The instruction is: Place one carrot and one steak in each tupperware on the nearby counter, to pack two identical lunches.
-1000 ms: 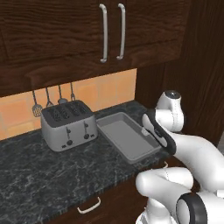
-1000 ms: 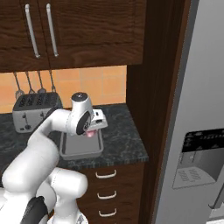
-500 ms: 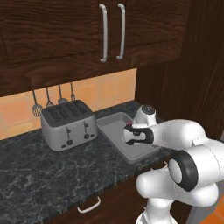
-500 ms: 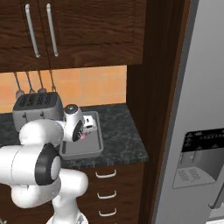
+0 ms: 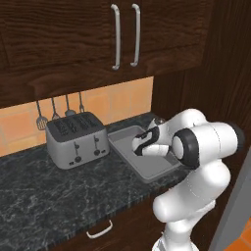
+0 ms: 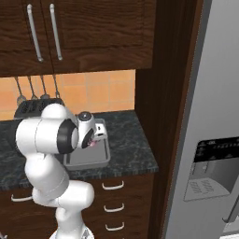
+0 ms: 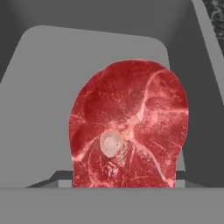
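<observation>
Steak [image 7: 129, 127] is seen close before the claw, over the grey floor of a tray [image 5: 157, 170] set on the worktop [image 5: 54, 196], at the toaster's [image 5: 77, 138] three o'clock. The claw [image 5: 138, 147] pinches the steak.

The shallow grey rectangular tray [image 5: 147, 169] lies on the black marbled stone worktop [image 5: 54, 193], with the silver four-slot toaster [image 5: 77, 139] just beside its left edge, blocking approach from that side. The dark wood panel [image 6: 165, 93] walls in the right. Overhead, dark wood cabinets [image 5: 73, 39] cap the space. A red marbled raw steak [image 7: 129, 127] fills the room directly before the claw [image 5: 139, 145], above the tray floor.
</observation>
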### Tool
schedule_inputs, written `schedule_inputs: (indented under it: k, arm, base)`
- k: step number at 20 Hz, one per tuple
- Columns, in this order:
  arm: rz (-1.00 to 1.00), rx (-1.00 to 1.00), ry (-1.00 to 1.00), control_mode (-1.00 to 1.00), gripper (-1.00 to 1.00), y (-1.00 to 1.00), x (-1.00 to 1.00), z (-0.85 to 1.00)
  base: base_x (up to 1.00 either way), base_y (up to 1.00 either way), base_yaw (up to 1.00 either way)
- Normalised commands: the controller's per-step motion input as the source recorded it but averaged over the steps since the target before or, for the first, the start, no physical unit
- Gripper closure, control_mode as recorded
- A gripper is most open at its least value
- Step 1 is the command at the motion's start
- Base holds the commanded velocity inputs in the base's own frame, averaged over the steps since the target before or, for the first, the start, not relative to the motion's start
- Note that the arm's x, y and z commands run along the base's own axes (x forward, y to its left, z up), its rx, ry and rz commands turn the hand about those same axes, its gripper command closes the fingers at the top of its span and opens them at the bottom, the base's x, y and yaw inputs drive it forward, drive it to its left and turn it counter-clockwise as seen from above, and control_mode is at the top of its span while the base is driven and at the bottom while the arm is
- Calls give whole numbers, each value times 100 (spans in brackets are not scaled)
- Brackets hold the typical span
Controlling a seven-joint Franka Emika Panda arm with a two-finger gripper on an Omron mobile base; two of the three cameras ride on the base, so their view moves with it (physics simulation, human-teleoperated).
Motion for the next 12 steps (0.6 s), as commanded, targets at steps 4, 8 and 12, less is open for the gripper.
schedule_inputs:
  k: [4,8,12]
  arm:
    - [-3,0,0,-100,-100,0,8,31]
    - [-5,0,-1,-100,-100,8,-7,67]
    - [-7,0,0,-100,-100,13,-23,41]
  base:
    - [0,0,0]
    - [0,0,0]
    - [0,0,0]
